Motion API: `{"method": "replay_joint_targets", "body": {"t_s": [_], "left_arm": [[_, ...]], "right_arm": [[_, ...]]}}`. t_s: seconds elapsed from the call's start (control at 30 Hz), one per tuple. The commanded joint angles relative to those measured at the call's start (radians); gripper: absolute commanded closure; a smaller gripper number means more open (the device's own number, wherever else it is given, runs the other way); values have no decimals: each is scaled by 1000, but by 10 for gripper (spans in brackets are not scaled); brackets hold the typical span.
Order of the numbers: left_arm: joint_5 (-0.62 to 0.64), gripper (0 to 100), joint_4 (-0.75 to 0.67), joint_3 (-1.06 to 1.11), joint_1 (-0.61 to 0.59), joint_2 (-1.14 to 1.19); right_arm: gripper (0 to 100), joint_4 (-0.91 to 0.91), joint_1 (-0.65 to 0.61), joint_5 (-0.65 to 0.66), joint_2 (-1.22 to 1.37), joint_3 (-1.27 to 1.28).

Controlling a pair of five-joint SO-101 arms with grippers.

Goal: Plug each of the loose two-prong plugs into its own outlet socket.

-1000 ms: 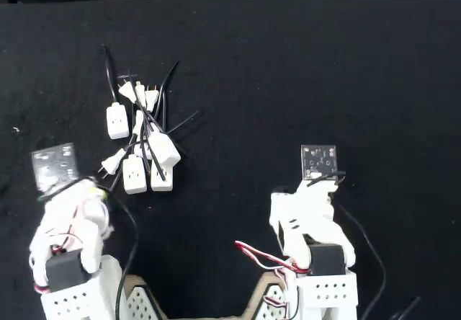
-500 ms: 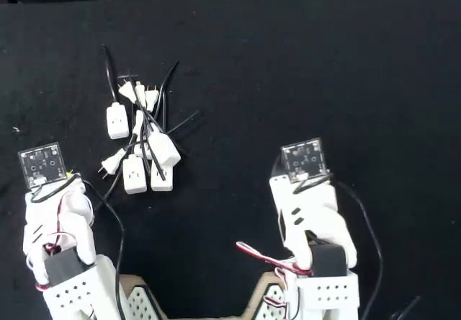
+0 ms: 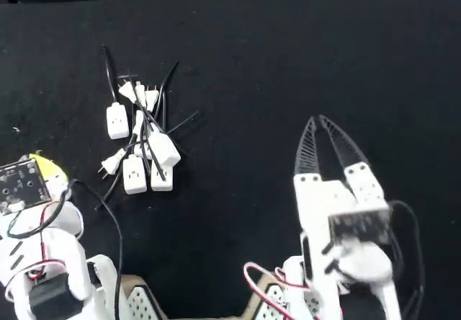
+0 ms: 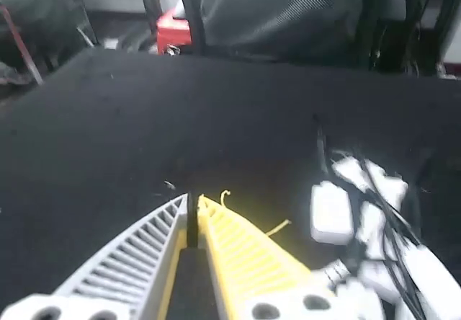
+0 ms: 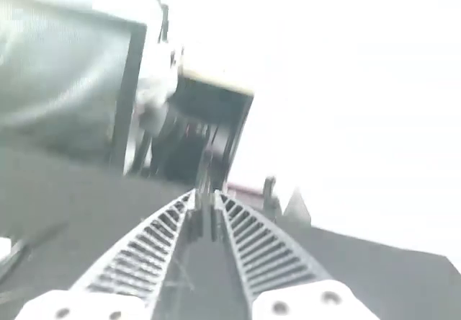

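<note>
White plugs and sockets in one tangle on the black desk

The heap of white socket blocks and two-prong plugs on short black cords lies on the left half of the desk. One lone socket block sits at the heap's left edge, its black cord curving off toward the far side. Two near socket blocks lie side by side with a narrow gap between them at the near edge. A larger tilted block lies just beyond them, crossed by a cord. Two far plugs lie close together at the far end, prongs bare. A near plug lies just left of the near pair.
</note>
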Motion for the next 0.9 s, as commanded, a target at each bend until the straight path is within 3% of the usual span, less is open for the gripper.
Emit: {"method": "replay_joint_targets", "body": {"t_s": [0.0, 0.2, 0.4, 0.6, 0.87], "left_arm": [[-63, 870, 64, -64, 90, 127], [-71, 883, 68, -131, 160, 511], [-64, 880, 66, -205, 229, 807], [-69, 880, 51, -168, 278, 850], [-72, 880, -140, -19, 282, 850]], "right_arm": [[976, -6, 14, -5, -85, -99], [976, -17, 14, -114, -15, -107], [976, -64, -49, -127, 308, -101], [976, -172, -180, -135, 751, -102], [976, -290, -281, -127, 1081, -38]]}}
